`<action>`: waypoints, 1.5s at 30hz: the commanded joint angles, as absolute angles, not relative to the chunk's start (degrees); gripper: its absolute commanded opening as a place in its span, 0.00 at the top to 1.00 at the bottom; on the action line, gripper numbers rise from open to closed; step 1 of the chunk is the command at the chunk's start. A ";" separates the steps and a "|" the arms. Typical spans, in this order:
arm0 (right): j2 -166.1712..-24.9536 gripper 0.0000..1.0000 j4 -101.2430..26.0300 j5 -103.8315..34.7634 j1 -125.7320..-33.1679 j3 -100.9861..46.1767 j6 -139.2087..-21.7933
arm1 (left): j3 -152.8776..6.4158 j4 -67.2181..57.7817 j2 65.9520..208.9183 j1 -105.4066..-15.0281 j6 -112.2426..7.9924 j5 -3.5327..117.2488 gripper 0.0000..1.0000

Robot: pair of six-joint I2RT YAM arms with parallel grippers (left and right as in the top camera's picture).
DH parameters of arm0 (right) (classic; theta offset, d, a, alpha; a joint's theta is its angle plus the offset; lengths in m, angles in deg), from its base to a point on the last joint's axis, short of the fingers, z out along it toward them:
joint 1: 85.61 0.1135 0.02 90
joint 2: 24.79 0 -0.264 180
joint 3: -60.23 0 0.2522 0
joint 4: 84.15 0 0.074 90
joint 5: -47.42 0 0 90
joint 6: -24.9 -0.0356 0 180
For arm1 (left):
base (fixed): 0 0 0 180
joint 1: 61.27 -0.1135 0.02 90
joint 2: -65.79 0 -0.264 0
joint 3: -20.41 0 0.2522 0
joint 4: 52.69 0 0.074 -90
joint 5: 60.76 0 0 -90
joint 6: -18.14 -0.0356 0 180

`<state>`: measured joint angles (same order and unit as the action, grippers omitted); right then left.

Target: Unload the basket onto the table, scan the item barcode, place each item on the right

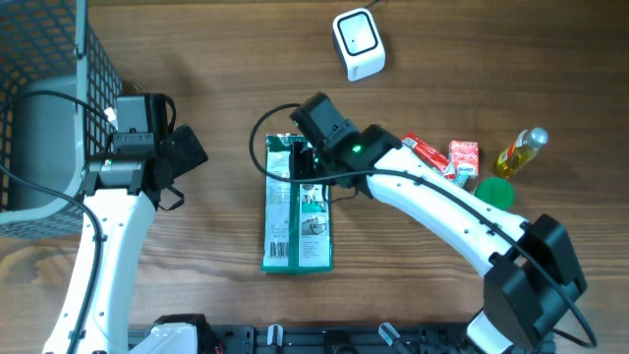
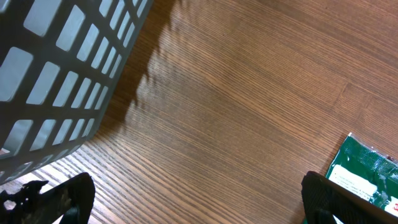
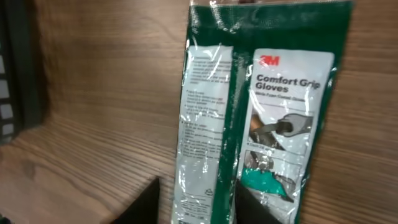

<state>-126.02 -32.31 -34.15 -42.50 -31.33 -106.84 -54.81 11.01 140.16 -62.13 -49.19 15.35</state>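
The item, a flat green and white pack of Comfort Grip Gloves [image 1: 298,211], lies on the wooden table with its length running toward the front edge. My right gripper [image 1: 307,165] hovers over the pack's far end. In the right wrist view the pack [image 3: 261,106] fills the middle. The right gripper [image 3: 196,202] stands open, its fingers astride the pack's left half, the left fingertip [image 3: 146,202] apart from the pack's edge. A white scanner [image 1: 358,42] sits at the back. My left gripper [image 1: 192,152] hangs open over bare wood [image 2: 196,190], with a corner of the pack [image 2: 367,174] to its right.
A grey plastic basket [image 1: 49,98] stands at the far left, close to the left gripper [image 2: 56,68]. To the right of the pack lie two red packets [image 1: 428,152] [image 1: 464,157], a small yellow bottle [image 1: 521,150] and a green cap [image 1: 494,191].
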 commanded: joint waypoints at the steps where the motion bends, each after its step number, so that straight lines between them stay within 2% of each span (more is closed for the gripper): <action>1: -129.50 0.51 -31.15 -33.98 -42.13 -29.71 -106.69 | -55.33 10.88 140.16 -62.35 -48.66 14.61 0.00; 6: -133.21 0.44 -22.89 -33.95 -42.06 -28.75 -107.32 | -55.33 10.88 140.16 -62.35 -48.66 14.61 0.00; 11: -134.59 0.37 -24.09 -33.50 -42.06 -25.25 -109.24 | -55.33 10.88 140.16 -62.35 -48.66 14.63 0.00; 30: -135.22 0.35 -29.57 -34.02 -41.95 -23.96 -108.74 | -55.33 10.88 140.16 -62.35 -48.66 14.61 0.00; 36: -135.22 0.33 -34.84 -33.47 -41.91 -19.18 -108.83 | -55.33 10.88 140.16 -62.35 -48.66 14.61 0.00; 37: -135.22 0.35 -35.96 -32.88 -41.91 -18.28 -109.33 | -55.33 10.88 140.16 -62.35 -48.66 14.61 0.00; 38: -135.24 0.41 -37.22 -31.90 -41.91 -17.34 -110.62 | -55.33 10.88 140.16 -62.35 -48.66 14.63 0.00; 42: -135.20 0.83 -39.74 -31.33 -41.93 -16.20 -110.31 | -55.33 10.88 140.16 -62.35 -48.66 14.61 0.00; 45: -135.13 0.96 -39.74 -31.27 -42.72 -16.31 -109.05 | -55.33 10.88 140.16 -62.35 -48.66 14.63 0.00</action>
